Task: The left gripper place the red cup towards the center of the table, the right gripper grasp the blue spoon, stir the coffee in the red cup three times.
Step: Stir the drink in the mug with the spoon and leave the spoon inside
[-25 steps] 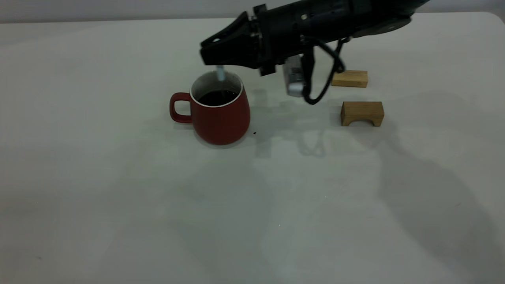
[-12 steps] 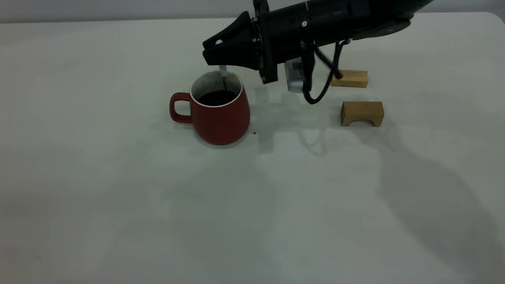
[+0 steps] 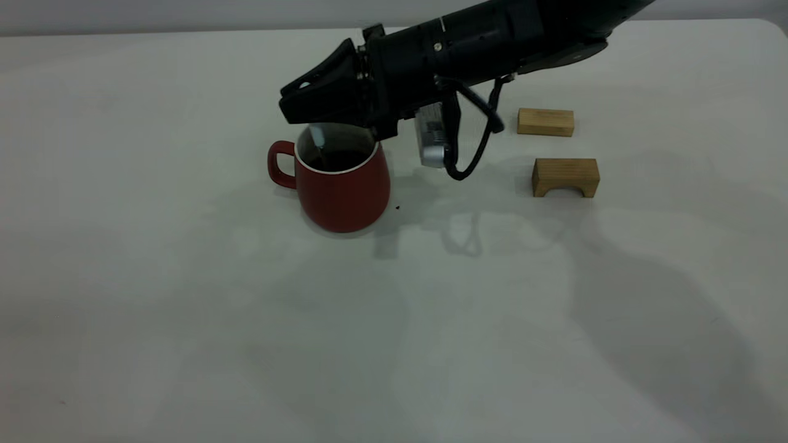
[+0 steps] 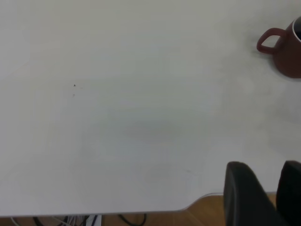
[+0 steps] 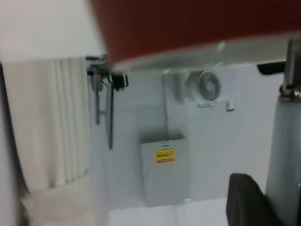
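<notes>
Black cylindrical right arm (image 3: 468, 43), tapering claw (image 3: 295, 104), grey-white box (image 3: 430, 136), looping cable (image 3: 474, 144).

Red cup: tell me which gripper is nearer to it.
Right. The right gripper hangs directly over the red cup, holding the blue spoon down into it. The left gripper sits far off near the table edge, the cup distant in its wrist view.

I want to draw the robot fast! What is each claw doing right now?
Left gripper: parked at the table edge, away from the red cup, holding nothing.
Right gripper: shut on the blue spoon, dipping it in the cup.
</notes>
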`<state>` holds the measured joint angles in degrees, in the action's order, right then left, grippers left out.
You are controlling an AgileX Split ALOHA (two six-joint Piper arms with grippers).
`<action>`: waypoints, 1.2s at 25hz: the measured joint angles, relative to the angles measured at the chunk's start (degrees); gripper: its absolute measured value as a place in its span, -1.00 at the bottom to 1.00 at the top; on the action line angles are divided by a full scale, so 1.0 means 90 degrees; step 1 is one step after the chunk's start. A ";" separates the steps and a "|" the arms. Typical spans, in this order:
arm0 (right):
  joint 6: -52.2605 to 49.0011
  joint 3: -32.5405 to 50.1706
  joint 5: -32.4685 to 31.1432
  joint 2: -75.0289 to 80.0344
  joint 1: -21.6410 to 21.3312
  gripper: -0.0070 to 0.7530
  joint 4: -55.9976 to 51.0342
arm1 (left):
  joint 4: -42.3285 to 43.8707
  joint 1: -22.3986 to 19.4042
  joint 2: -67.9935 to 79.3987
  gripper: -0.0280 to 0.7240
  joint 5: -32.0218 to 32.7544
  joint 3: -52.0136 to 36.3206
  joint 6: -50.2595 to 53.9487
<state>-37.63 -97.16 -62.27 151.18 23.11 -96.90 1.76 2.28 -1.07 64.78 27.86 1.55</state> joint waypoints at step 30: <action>0.0975 -0.0005 -0.0343 -0.0026 -0.0278 0.21 0.0658 | 0.0000 0.0000 0.0000 -0.28 0.0000 0.0000 -0.0006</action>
<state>-28.85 -97.20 -65.36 150.95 20.61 -90.97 1.76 2.28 -1.07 64.78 27.86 1.50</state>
